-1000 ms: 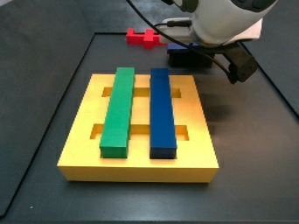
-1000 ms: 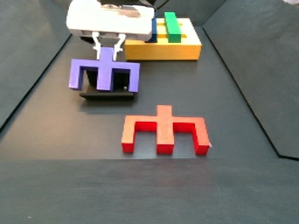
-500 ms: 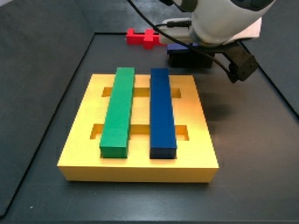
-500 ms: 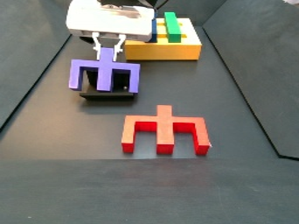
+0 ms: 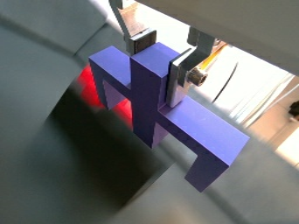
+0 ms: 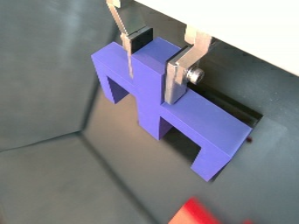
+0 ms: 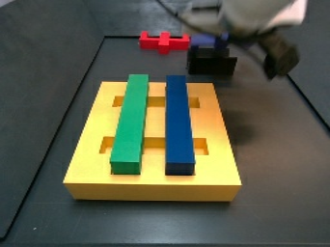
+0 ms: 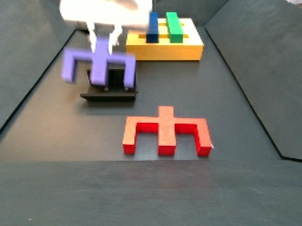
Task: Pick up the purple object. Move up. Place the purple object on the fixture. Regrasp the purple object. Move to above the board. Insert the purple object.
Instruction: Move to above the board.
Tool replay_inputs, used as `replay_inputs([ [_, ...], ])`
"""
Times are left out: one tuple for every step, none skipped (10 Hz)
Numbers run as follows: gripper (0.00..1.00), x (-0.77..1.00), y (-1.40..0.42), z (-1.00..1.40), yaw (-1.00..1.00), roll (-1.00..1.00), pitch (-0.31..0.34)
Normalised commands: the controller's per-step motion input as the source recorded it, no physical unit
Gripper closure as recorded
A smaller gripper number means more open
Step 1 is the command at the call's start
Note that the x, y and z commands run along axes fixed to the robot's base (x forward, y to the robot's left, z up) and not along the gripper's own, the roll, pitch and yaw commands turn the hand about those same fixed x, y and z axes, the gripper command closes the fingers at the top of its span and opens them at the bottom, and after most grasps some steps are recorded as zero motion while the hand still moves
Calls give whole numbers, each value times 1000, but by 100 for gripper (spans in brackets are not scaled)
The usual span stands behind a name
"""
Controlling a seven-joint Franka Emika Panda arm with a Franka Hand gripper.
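My gripper (image 6: pixel 156 59) pinches the centre tab of the purple blocky bridge-shaped piece (image 6: pixel 176 118), seemingly just above the small black fixture (image 8: pixel 111 93), so I should rise straight before crossing to the slotted yellow board (image 7: pixel 154 178).

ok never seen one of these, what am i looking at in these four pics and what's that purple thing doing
It is one robot arm with a two-finger gripper. Two cameras sit on its wrist and look down past the silver fingers; two stand beside the table. The fingers are shut on the centre tab of the purple object, a bridge-shaped piece, held just above the fixture, a small black block. In a side view the yellow board carries a green bar and a blue bar. A red piece lies loose on the floor. The arm looks blurred, so it is probably moving.
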Motion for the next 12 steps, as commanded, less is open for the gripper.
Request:
replay_inputs([
  [100, -70, 24, 1400, 2, -10, 29],
  [100, -65, 32, 1400, 20, 14, 23],
  [100, -48, 13, 1400, 14, 13, 46],
  [100, -50, 11, 1400, 16, 15, 44],
  [100, -30, 14, 952, 19, -11, 37],
  [100, -19, 2, 697, 23, -9, 41],
  [100, 10, -19, 270, 29, -6, 53],
  [100, 13, -15, 178, 28, -11, 64],
  [100, -1024, -1400, 267, -69, -1000, 171],
  [100, -1048, -1400, 284, -68, -1000, 166],
  [100, -1119, -1400, 300, -52, -1000, 151],
  [100, -1145, -1400, 277, -39, -1000, 151],
])
